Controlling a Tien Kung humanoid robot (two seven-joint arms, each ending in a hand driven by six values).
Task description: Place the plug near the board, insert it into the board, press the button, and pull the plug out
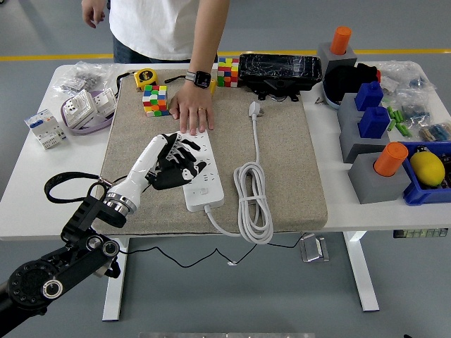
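The white power board (204, 184) lies on the beige mat (282, 155), long axis running away from me. My left hand (182, 160) reaches in from the lower left and hovers over the board's middle, fingers spread. It covers the spot where the black plug sat, so the plug is mostly hidden under the palm. The plug's thin black cable (67, 184) loops off to the left. A person's hand (192, 113) rests flat on the board's far end. My right arm is out of view.
The board's own white cord (252, 201) lies coiled to the right, its white plug (254, 109) further back. Two colour cubes (155, 100), a yellow tape measure (144, 77) and a black box (280, 70) sit behind. Grey blocks and a blue bin (426, 190) fill the right side.
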